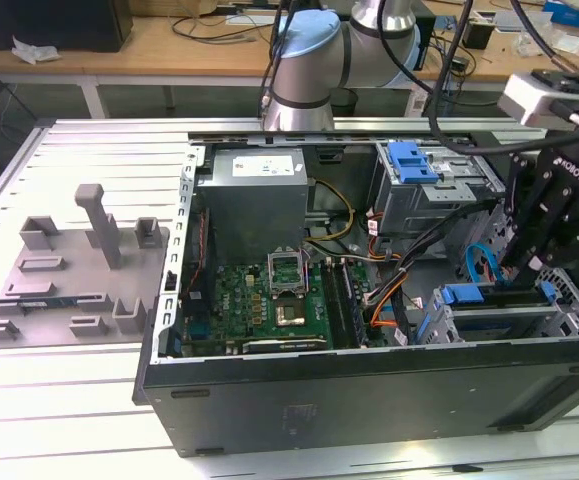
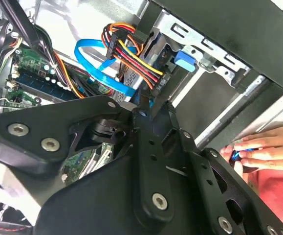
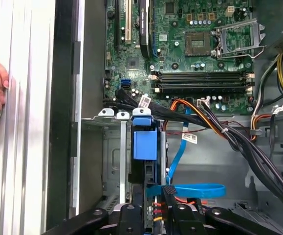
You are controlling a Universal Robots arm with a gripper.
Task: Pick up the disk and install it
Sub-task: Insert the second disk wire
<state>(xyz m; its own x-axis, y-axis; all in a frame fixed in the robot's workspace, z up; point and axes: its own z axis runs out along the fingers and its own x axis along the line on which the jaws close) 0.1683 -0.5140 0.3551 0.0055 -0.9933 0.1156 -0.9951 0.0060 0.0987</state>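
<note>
The gripper (image 3: 153, 208) (jaws part open) sits at the disk (image 3: 144, 147); blue cable (image 3: 190, 188) and wire bundles crowd beside it.

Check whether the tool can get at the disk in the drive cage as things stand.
Probably yes. The tool hangs right over the cage, and in the first wrist view the disk lies uncovered just ahead of it. A blue cable loops close by, seemingly beside rather than across it.

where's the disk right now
The disk sits on edge in the metal drive cage inside the computer case, on the exterior view's right, under the gripper.
</note>
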